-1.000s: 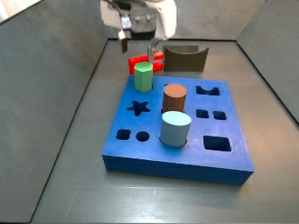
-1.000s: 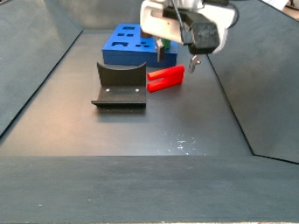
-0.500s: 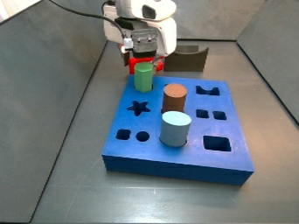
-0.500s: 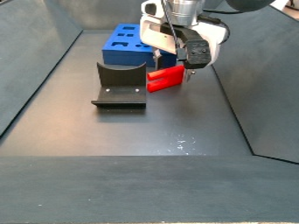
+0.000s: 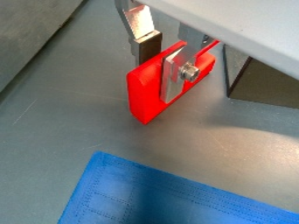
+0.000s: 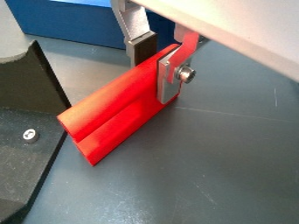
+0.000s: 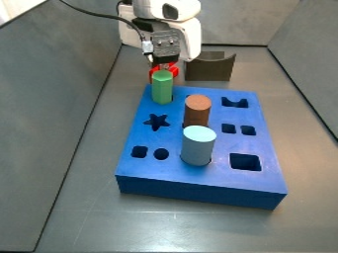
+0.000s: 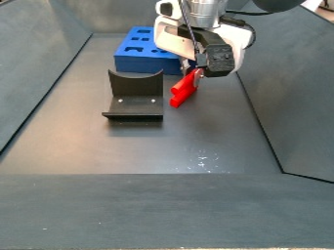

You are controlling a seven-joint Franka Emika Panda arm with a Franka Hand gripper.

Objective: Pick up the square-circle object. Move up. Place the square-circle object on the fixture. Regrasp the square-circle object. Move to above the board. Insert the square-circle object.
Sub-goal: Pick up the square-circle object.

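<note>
Tool: two-finger tool [image 6: 163,63] sits low over the grey worktop [image 8: 196,146], between the blue board and the fixture in a side view [image 8: 206,64]; also seen in a side view [image 7: 164,54] and a wrist view [image 5: 163,59].
Tool state: fingers nearly closed, clamped on the red piece; one silver plate finger [image 6: 169,74] presses its side, the other finger [image 6: 138,41] is on the far side.
Square-circle object: bright red elongated plastic piece with two parallel legs [image 6: 121,109], held at one end; whether its free end touches the worktop [image 8: 183,88], cannot tell.
Same piece: mostly hidden behind the peg in a side view [image 7: 153,68]; clear in a wrist view [image 5: 163,83].
Fixture: dark L-shaped bracket on a base plate [image 8: 133,96], just beside the red piece; apart from it [image 6: 24,114].
Board: thick blue rectangular slab with cut-out holes [image 7: 205,148], behind the tool in a side view [image 8: 141,49].
On board: green hexagonal peg [image 7: 161,86], brown cylinder [image 7: 197,107], pale blue cylinder [image 7: 199,145], all upright.
</note>
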